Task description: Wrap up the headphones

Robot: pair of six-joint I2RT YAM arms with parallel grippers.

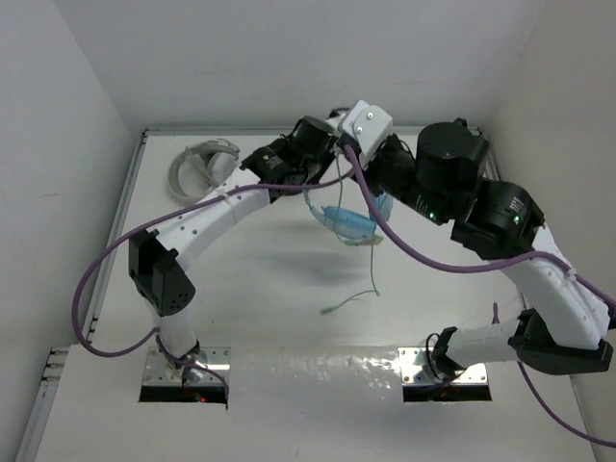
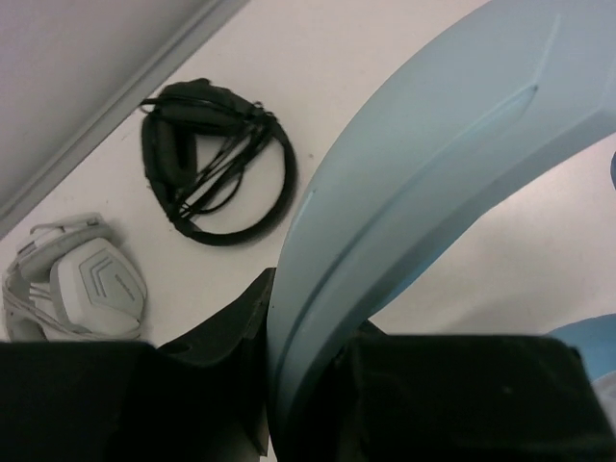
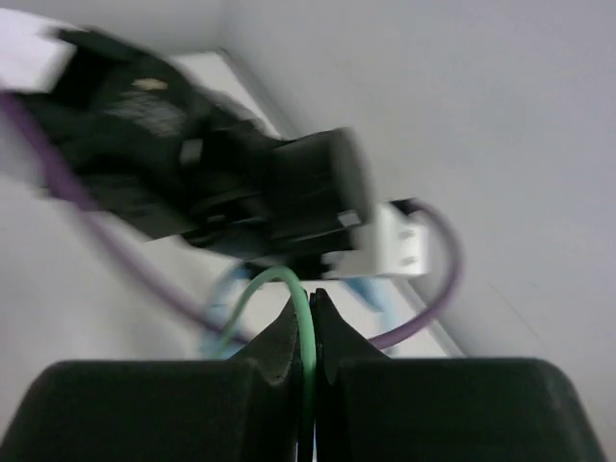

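The left claw (image 2: 310, 390) is clenched on the headphones (image 1: 352, 222). It grips them by the headband (image 2: 414, 183), whose pale blue band rises from between the fingers and arcs up to the right. In the top view the ear cups hang just below and between the two claws, above the table (image 1: 269, 289).

The right claw (image 3: 310, 332) is pinched tight on the cable (image 3: 289, 281). The thin green line comes up out of the fingertips, loops over and drops to the left. Just ahead of this claw, the left arm's wrist (image 3: 241, 192) is a dark blur.

The rest of the cable trails from the cups toward the arm bases, and its plug (image 1: 332, 310) is well apart from both claws.

Beyond the left claw a black headset (image 2: 217, 164) lies on the table ahead and to the left. A grey-white headset (image 2: 82, 284) lies further left and nearer.
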